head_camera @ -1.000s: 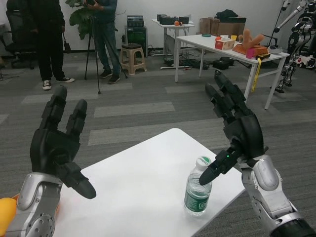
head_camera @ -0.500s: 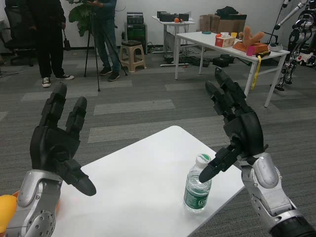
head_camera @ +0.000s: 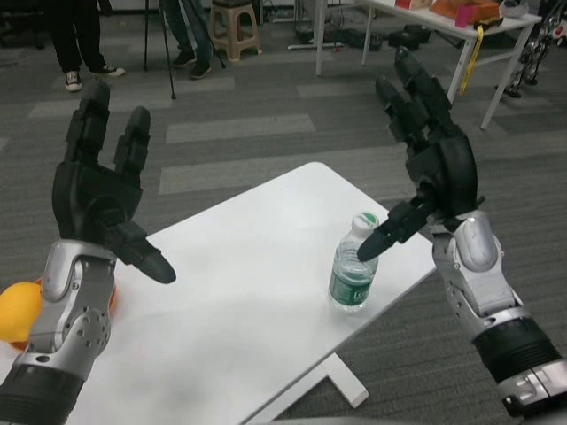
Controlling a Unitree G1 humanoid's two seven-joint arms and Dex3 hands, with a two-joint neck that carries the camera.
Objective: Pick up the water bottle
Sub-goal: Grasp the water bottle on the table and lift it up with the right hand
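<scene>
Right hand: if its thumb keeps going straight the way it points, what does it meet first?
Most likely the water bottle. The right hand is open, its thumb aimed down-left with the tip near the bottle's neck, just under the white cap. Depth is unclear from one view, so it could pass in front.

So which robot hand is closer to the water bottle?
Right. The right hand is open beside the water bottle, its thumb right by the cap. The left hand is open far across the white table.
</scene>
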